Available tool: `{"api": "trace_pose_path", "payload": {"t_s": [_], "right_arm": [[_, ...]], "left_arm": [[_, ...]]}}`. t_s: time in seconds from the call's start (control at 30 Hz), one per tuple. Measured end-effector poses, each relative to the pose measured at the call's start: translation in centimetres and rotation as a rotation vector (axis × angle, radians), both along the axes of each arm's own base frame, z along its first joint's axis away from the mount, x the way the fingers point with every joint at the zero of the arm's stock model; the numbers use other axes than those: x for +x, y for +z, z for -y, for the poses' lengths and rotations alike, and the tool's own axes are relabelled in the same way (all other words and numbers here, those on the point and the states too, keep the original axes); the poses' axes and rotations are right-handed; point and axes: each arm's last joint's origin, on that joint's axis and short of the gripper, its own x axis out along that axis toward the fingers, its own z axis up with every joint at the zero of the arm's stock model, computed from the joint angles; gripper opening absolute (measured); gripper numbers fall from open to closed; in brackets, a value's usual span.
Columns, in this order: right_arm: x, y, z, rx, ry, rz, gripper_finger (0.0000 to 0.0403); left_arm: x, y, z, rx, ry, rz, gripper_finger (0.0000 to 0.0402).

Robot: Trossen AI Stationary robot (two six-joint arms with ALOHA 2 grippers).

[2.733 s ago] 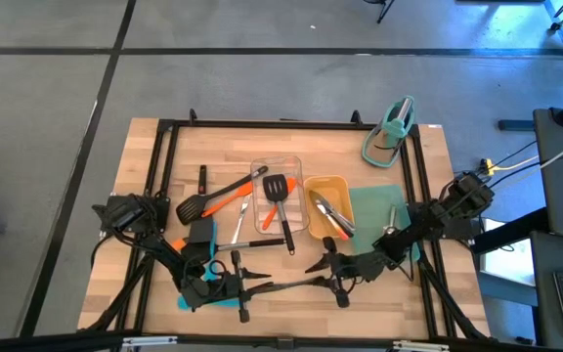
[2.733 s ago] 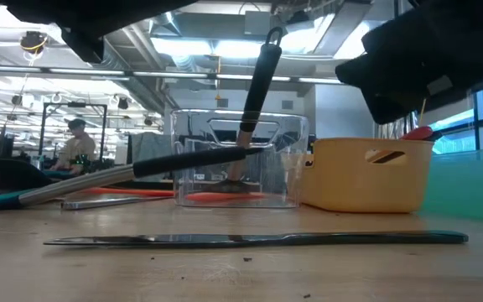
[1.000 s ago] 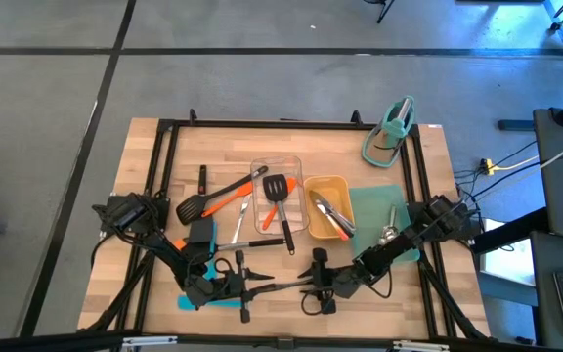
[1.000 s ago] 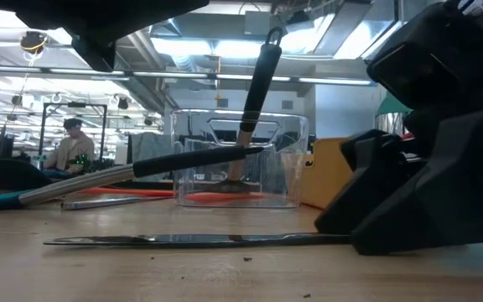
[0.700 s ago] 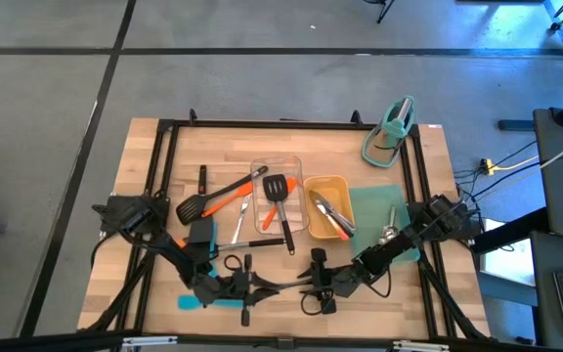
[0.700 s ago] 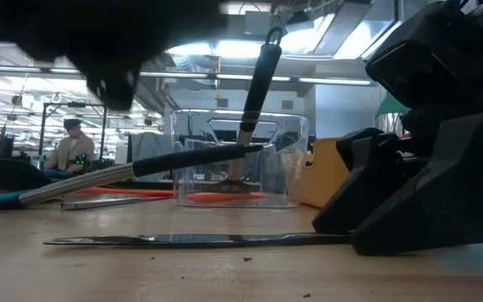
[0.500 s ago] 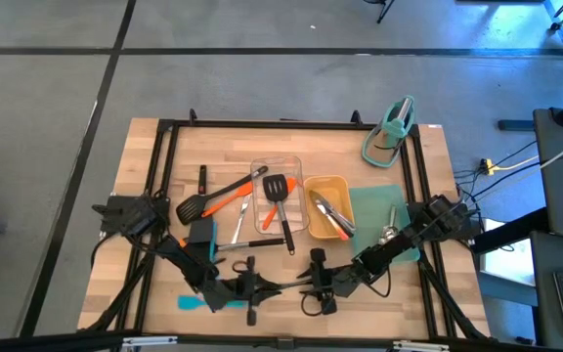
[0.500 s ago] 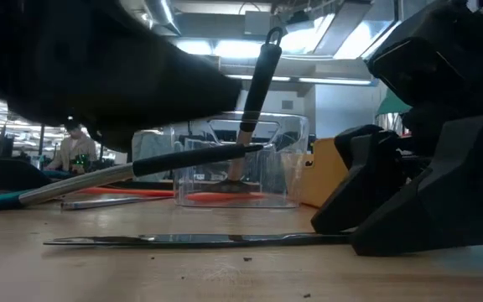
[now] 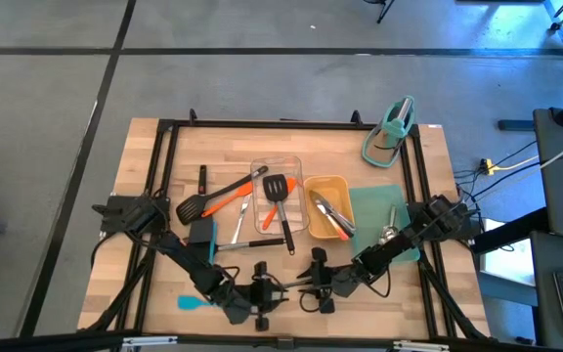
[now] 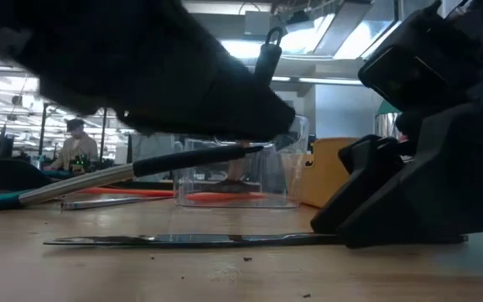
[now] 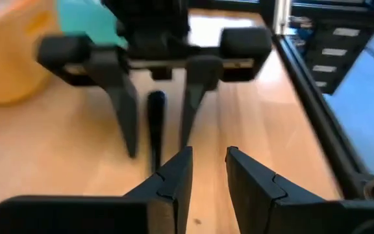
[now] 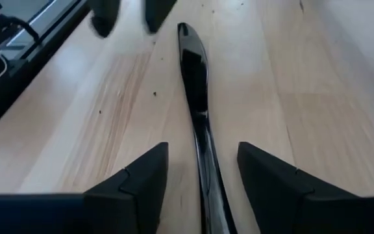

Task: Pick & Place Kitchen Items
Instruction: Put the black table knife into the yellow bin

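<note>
Wooden table (image 9: 135, 196): carrying everything, with both arms reaching low over its near edge.
Flat black utensil (image 12: 198, 110): lying on the bare wood close to the near edge, its long shiny blade stretching between the two grippers; in the low view (image 10: 191, 240) it is resting flat on the board.
Right gripper (image 12: 199, 170): sitting down at the table with its fingers spread, one on each side of the utensil's handle end and not closing on it.
Left gripper (image 11: 206, 170): facing the right one from the utensil's other end, its fingers standing slightly apart and gripping nothing.
Blue spatula (image 9: 195, 303): lying just beside the left arm near the front edge.
Clear tray (image 9: 277, 200): sitting farther back at mid-table, holding a black slotted turner (image 9: 280, 188).
Yellow tray (image 9: 328, 207): standing just right of the clear one, holding tongs (image 9: 332, 217).
Orange-handled turner (image 9: 213, 200): leaning across the clear tray's left rim.
Teal stand (image 9: 391, 132): standing at the far right corner.
</note>
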Motion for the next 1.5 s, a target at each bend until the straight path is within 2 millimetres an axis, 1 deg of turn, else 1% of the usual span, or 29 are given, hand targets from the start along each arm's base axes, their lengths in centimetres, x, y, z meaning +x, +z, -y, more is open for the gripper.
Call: {"api": "trace_pose_path", "payload": {"t_s": [0.13, 0.27, 0.43, 0.63, 0.77, 1.07, 1.5], "right_arm": [[-0.1, -0.2, -0.2, 0.005, 0.002, 0.003, 0.017], [-0.2, -0.3, -0.3, -0.047, 0.011, 0.016, 0.0157], [-0.2, -1.0, -0.3, -0.076, -0.005, 0.049, 0.0156], [0.1, -2.0, -0.5, -0.007, 0.005, 0.125, 0.0156], [0.2, -2.1, -0.6, 0.032, 0.029, 0.122, 0.0156], [0.4, -2.0, -0.4, 0.042, 0.026, 0.123, 0.0152], [0.4, -2.0, -0.5, 0.05, 0.018, 0.122, 0.0098]], "left_arm": [[-0.2, 0.9, 0.3, 0.044, 0.03, 0.04, 0.009], [-0.5, 1.5, 0.6, 0.059, 0.041, 0.062, 0.0091], [-0.9, 1.8, 0.9, 0.069, 0.064, 0.081, 0.0091], [-1.0, 2.1, 0.9, 0.066, 0.098, 0.098, 0.0092], [-1.0, 2.2, 0.9, 0.055, 0.103, 0.103, 0.0092], [-1.0, 2.3, 1.0, 0.05, 0.108, 0.118, 0.0089], [-1.4, 2.4, 1.4, 0.054, 0.124, 0.127, 0.009]]}}
